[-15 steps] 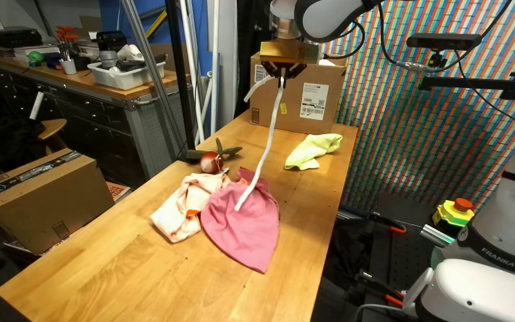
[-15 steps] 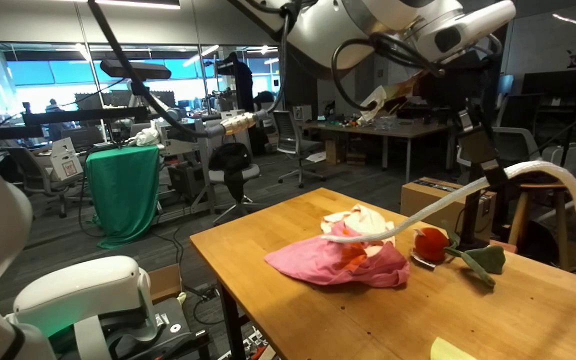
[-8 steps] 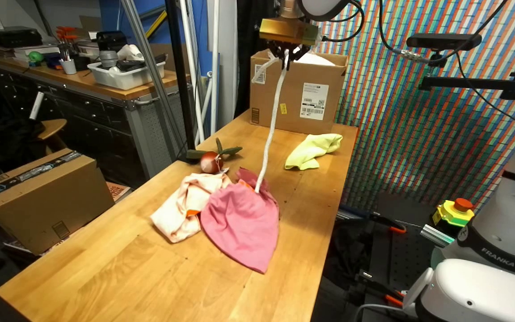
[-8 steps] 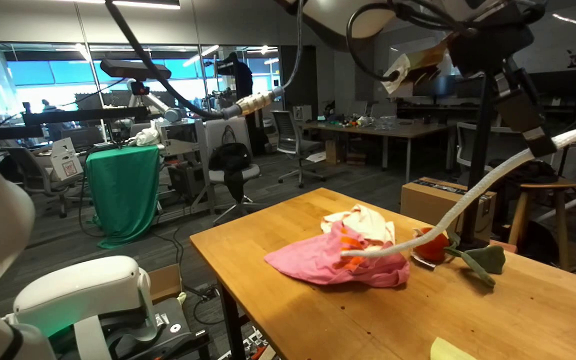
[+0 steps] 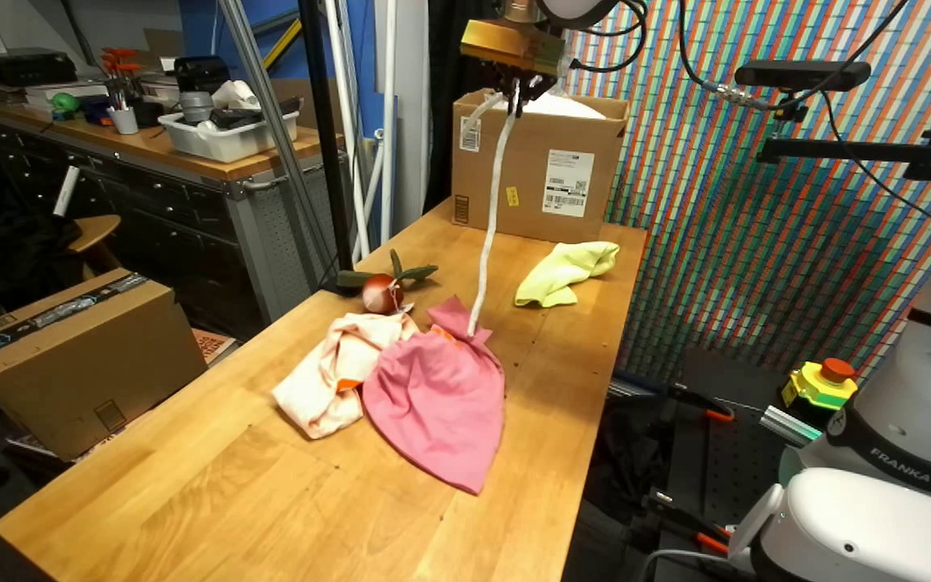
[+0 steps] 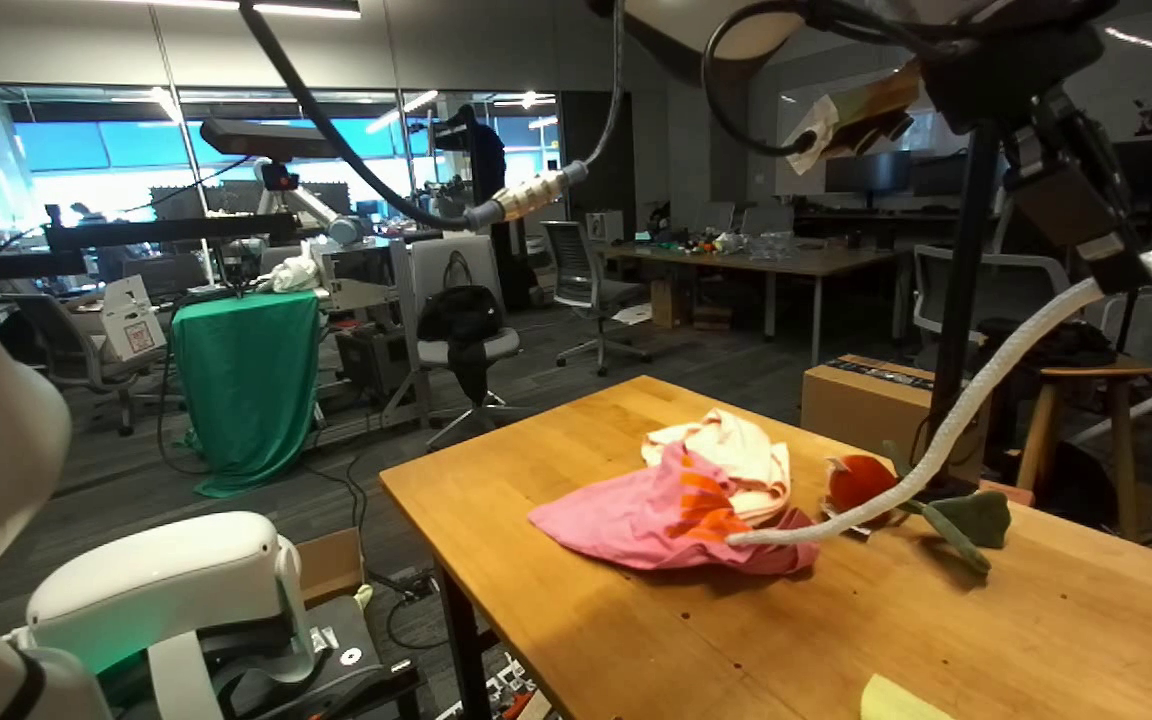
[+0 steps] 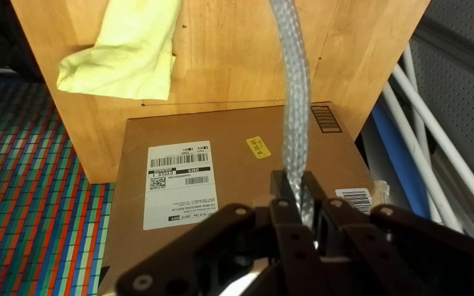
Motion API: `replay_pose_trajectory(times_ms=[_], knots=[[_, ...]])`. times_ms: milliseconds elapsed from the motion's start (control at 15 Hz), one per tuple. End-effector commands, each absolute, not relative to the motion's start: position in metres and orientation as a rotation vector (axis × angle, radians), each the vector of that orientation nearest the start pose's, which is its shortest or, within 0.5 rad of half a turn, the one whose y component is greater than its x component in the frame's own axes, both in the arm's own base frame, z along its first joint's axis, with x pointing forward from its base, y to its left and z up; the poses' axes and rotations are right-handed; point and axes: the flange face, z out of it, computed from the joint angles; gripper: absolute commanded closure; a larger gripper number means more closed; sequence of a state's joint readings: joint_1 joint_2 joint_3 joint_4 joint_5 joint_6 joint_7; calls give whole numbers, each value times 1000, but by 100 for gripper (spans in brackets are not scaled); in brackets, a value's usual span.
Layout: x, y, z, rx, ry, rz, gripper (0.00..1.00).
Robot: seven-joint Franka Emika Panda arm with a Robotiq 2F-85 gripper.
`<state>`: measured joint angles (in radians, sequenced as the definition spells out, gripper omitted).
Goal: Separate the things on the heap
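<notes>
My gripper [image 5: 516, 101] is shut on the thin white cord [image 5: 491, 218], high above the table in front of the cardboard box. In the wrist view the cord [image 7: 295, 82] runs between the fingertips [image 7: 296, 181]. A short end hangs on one side; the long end hangs to the back edge of the pink cloth [image 5: 441, 404] and seems to touch it. The cream cloth with reddish marks [image 5: 324, 380] lies against the pink cloth. The small red ball [image 5: 381, 293] with green leaves lies just behind them. The yellow-green cloth [image 5: 566, 271] lies apart, also seen in the wrist view [image 7: 130, 57].
The brown cardboard box [image 5: 526, 182] stands at the far end of the wooden table [image 5: 271, 493]. A black post [image 5: 328, 145] stands at the table's edge near the ball. A striped panel [image 5: 700, 242] is beside the table.
My gripper has risen and moved toward the box with the cord. The cord's lower end has slid from the pink cloth's middle to its back edge. The cloth's back corner has shifted slightly.
</notes>
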<state>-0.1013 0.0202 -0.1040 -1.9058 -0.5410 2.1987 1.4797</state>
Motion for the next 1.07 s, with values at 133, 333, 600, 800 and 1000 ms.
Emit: replay_pose_trajectory(times_ms=[133,333,600,800,1000], knots=[[590,-143,540,-2378,2189,-888,92],[589,-140,554,-2363,2175,-935,92],[593,-136,566,-2344,2164,-966,92],[596,-133,578,-2320,2149,-986,92],[600,-128,589,-2303,2137,-1016,92]])
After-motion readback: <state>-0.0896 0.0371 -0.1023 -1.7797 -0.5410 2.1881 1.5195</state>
